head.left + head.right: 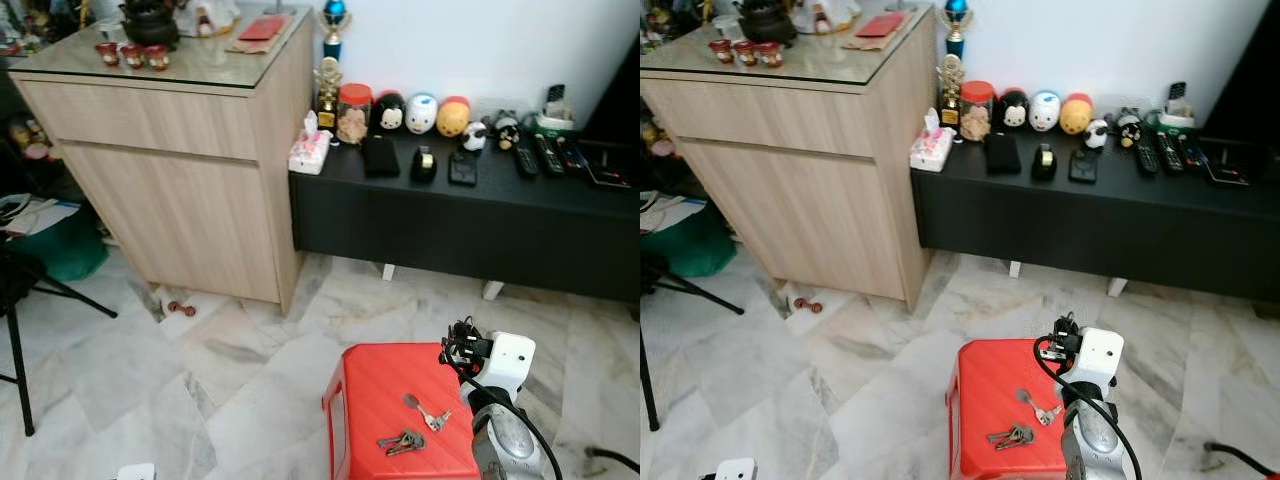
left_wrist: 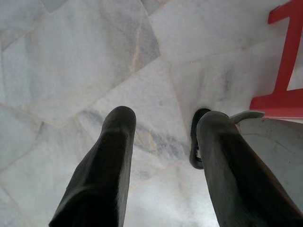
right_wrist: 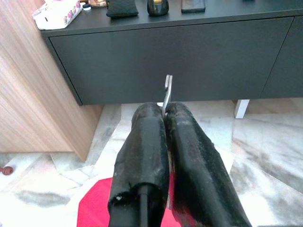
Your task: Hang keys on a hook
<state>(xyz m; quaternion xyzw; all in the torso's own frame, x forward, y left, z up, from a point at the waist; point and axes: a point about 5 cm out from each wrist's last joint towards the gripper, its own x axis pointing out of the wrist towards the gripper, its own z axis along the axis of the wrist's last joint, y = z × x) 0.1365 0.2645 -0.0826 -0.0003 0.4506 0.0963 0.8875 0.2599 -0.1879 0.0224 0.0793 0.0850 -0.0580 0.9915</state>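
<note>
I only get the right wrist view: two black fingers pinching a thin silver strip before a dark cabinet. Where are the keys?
Observer: A dark bunch of keys and some silver keys lie on a red stool, below the right end effector that grips the silver strip.
Operator: What's the other arm doing?
Observer: The left end effector hangs open over the marble floor, beside the stool's leg.
Operator: Anything else on that cabinet?
Observer: A red-lidded jar, a row of round toy figures and remote controls.
</note>
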